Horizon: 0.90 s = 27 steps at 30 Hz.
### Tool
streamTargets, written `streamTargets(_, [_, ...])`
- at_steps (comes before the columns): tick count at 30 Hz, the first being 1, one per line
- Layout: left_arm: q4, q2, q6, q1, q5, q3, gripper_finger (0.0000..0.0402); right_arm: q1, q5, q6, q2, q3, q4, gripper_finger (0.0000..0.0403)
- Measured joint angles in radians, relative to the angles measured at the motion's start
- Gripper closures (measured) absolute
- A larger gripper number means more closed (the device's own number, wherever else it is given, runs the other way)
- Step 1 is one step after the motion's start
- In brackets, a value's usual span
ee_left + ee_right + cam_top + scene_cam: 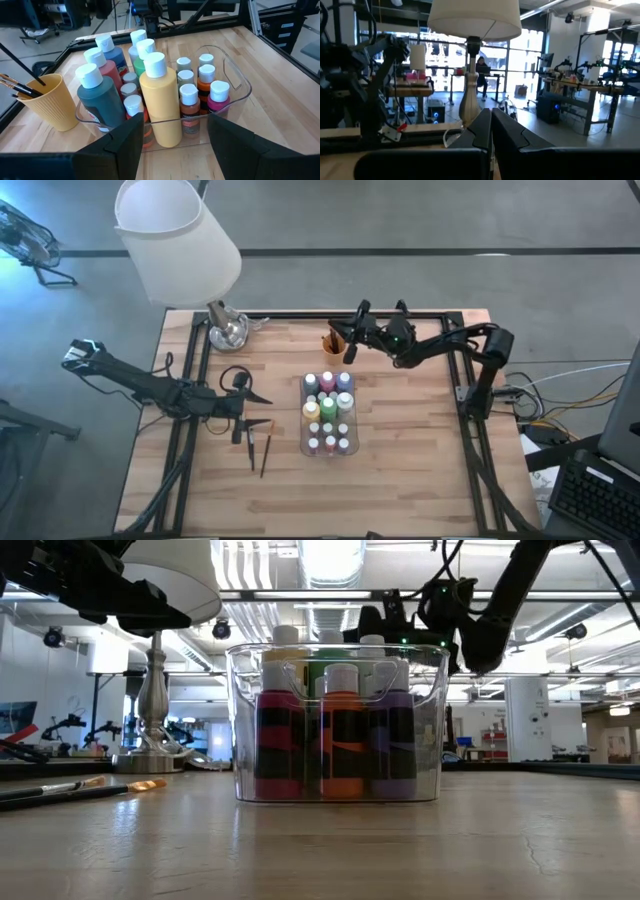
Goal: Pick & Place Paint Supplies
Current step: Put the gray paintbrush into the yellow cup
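From above, I have the clear tray (347,448) mid-counter, packed with paint bottles (328,412). My left gripper (262,397) sits toward the left edge, just beside the tray, fingers spread wide and holding nothing. Two paintbrushes (259,450) lie loose on the counter below it, toward the near-left. My right gripper (348,345) hangs over the orange cup (333,343) near the far edge, fingers pressed together. I can't tell whether a thin handle is pinched there. A lamp (180,240) stands at the far-left corner.

Low view now: bottles upright in the tray, orange and purple ones at the front wall, and the two brushes flat at the left, tips toward the tray.

Left wrist: both my fingers (125,145) frame the tray, well apart, nothing between them. Yellow bottle closest; the cup beyond already holds brushes.

Right wrist: fingers meet tightly, pointing at the lamp base, and the cup is out of view.

My read: bottles are done and brushes into the cup is the step in hand. Next I'd swing the left gripper down over a loose brush, line up across its thin handle, and close low, since a flat brush could roll or slip out.
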Motion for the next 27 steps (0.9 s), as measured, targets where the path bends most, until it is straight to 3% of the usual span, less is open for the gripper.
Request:
streamTargets(18, [0.0,0.0,0.0,0.0,0.0,0.0,0.0179,0.0,0.021,-0.028,0.16,0.0,0.154,0.0395])
streamTargets(27, [0.0,0.0,0.0,0.0,0.0,0.0,0.0179,0.0,0.054,0.008,0.192,-0.001,0.121,0.0395])
